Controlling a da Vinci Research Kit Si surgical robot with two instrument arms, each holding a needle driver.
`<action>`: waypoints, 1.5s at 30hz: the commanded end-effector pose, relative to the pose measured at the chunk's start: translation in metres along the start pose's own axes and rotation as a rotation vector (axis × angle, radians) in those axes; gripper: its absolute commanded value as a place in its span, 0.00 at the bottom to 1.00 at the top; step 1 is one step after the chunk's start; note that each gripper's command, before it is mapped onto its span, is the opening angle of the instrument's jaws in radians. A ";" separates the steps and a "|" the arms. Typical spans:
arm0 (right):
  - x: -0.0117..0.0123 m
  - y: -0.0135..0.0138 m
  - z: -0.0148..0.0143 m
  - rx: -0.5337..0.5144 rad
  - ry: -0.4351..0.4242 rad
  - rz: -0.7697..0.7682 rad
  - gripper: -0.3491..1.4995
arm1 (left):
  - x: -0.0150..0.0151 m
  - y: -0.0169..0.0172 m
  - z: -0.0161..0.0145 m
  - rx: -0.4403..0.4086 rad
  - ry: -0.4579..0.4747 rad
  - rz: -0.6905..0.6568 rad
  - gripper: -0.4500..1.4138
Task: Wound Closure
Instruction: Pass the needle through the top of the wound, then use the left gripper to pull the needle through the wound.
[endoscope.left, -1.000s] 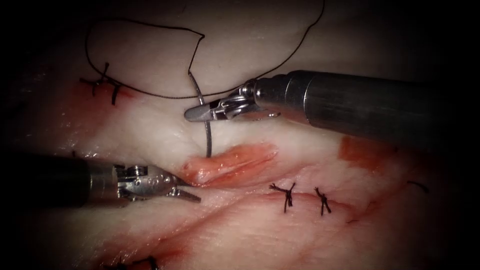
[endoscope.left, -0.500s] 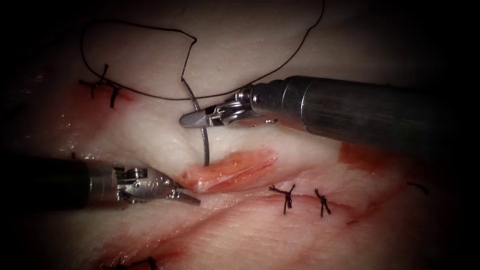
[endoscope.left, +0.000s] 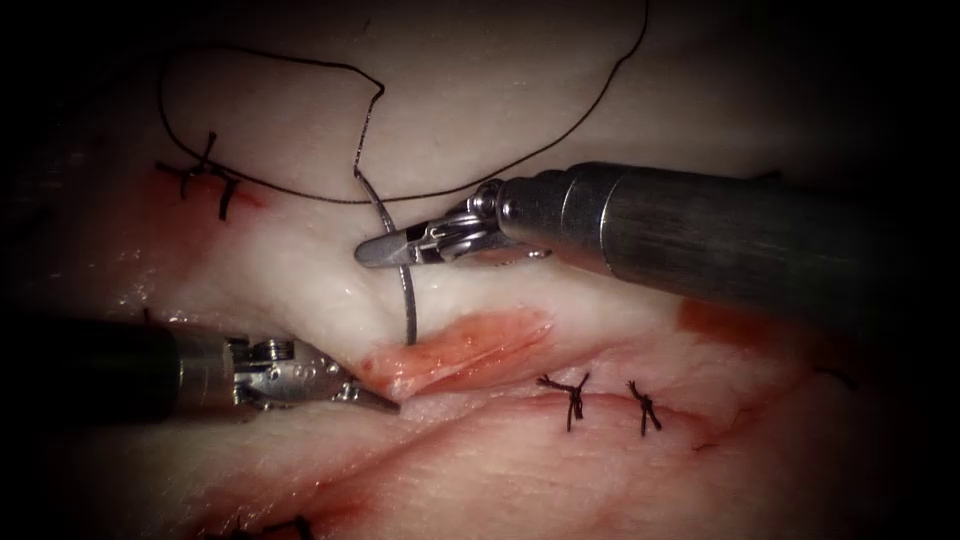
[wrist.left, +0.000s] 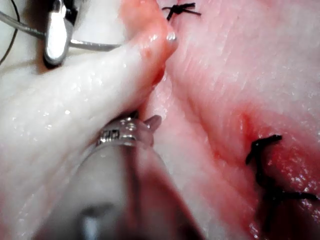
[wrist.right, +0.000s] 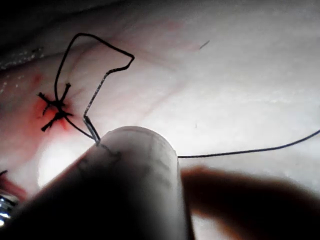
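Compared with one second earlier, the right pincer (endoscope.left: 385, 250) has shifted slightly left and lower, carrying the needle (endoscope.left: 397, 262) with it. The needle's front part, already in the tissue at the upper edge of the cut (endoscope.left: 455, 350), is still in it; its tip is hidden in the endoscope view. The left pincer (endoscope.left: 375, 400) has moved little, and the lip of the cut now sits closer against its tip.

Right pincer: clenched on the needle at roughly mid-curve. The needle stands near upright in the endoscope view, its tail end above the jaws and its front part below, in the tissue at the left half of the cut. The thread (endoscope.left: 270, 60) runs from the needle tail upward, loops left past a finished stitch (endoscope.left: 205, 172), then sweeps right beneath the loop and up out of view. In the right wrist view the thread (wrist.right: 95, 45) emerges beside the shaft near the same knot (wrist.right: 55, 107).

Left pincer: its jaws appear nearly closed, tip pressed at the left end of the cut under the raised lip. In the left wrist view the tip (wrist.left: 150, 122) lies tucked under the lifted tissue (wrist.left: 75, 100); whether it grips that tissue cannot be told.

Two tied stitches (endoscope.left: 570, 390) lie right of the cut's lower edge. Red fluid (endoscope.left: 730, 320) stains the tissue beneath the right shaft.
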 end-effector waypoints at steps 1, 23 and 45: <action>0.0005 -0.0002 0.0008 0.003 -0.007 0.001 0.00 | 0.0002 -0.0002 0.0008 0.000 0.001 0.001 0.43; 0.0063 0.0001 -0.0036 0.012 0.374 -0.347 0.21 | 0.0002 -0.0002 0.0007 0.000 0.001 0.001 0.43; 0.0226 -0.0052 -0.0235 -0.498 0.780 -0.912 0.68 | 0.0035 -0.0010 -0.0007 0.077 0.053 0.092 0.57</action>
